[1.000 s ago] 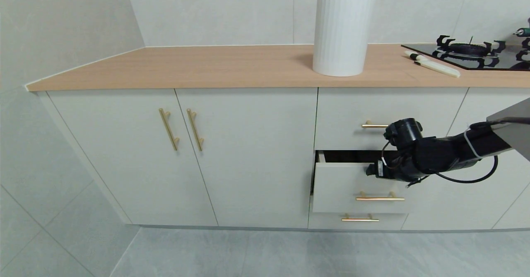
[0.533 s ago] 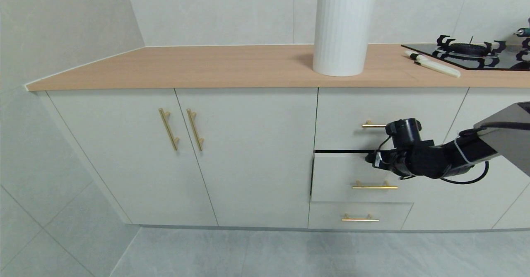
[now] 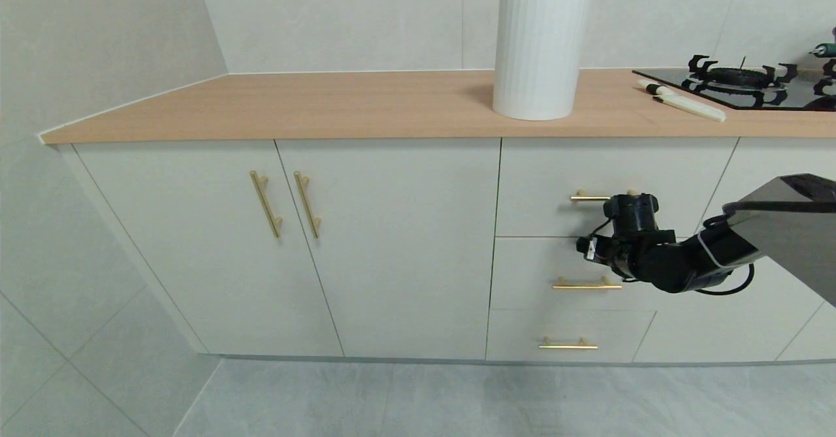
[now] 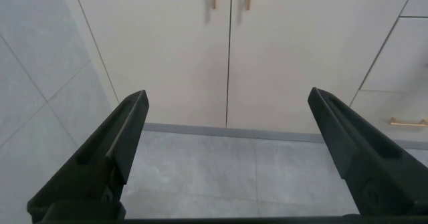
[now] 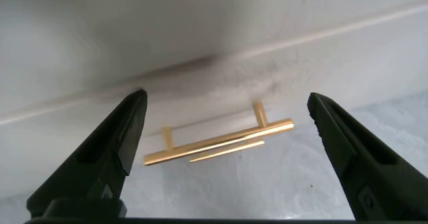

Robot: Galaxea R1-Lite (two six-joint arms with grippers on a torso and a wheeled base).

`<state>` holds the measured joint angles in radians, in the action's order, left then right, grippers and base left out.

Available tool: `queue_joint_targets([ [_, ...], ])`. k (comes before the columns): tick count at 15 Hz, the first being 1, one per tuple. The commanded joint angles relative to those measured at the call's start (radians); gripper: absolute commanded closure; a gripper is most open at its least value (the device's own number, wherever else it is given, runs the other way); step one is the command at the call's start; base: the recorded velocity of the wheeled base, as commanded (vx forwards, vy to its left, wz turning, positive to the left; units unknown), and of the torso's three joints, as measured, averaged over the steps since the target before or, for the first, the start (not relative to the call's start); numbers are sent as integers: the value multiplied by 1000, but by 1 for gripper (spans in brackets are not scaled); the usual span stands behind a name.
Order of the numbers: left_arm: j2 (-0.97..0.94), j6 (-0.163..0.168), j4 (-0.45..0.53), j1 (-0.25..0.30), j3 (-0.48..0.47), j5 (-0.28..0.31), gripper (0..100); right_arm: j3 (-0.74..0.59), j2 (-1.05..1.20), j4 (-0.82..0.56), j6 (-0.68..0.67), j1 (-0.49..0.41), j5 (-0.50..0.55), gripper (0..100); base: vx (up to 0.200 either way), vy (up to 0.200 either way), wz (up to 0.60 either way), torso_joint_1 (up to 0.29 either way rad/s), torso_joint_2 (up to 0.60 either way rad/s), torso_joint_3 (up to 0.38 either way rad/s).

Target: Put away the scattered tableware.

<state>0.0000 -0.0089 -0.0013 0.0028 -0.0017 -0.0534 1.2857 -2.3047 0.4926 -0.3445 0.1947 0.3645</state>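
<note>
My right gripper [image 5: 227, 103] has its fingers spread wide with nothing held, nosed up close to the shut middle drawer [image 3: 532, 270], handle [image 5: 217, 142] just below it. The pale utensils [image 3: 686, 104] lie on the countertop [image 3: 326, 104] above it, off to its right. Left gripper [image 4: 227, 100] gapes empty too.

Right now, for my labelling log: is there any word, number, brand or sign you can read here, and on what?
No text can be read.
The white ribbed canister, drawer fronts and cabinet doors carry no print.
A small white tag on the right arm is too small to read.
The pale utensils beside the hob show no legible marking.
</note>
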Motion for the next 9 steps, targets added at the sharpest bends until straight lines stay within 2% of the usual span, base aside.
queue_joint_targets([
  [1,0,0,0,0,0,0,0,0,-9,18,-1,0,4,0,0,0,0,0,0,0],
  [3,0,0,0,0,0,0,0,-29,41,17,1,0,2,0,0,0,0,0,0,0],
  [7,0,0,0,0,0,0,0,-160,277,17,5,20,-2,0,0,0,0,0,0,0],
  [9,0,0,0,0,0,0,0,-309,544,17,18,22,16,0,0,0,0,0,0,0],
])
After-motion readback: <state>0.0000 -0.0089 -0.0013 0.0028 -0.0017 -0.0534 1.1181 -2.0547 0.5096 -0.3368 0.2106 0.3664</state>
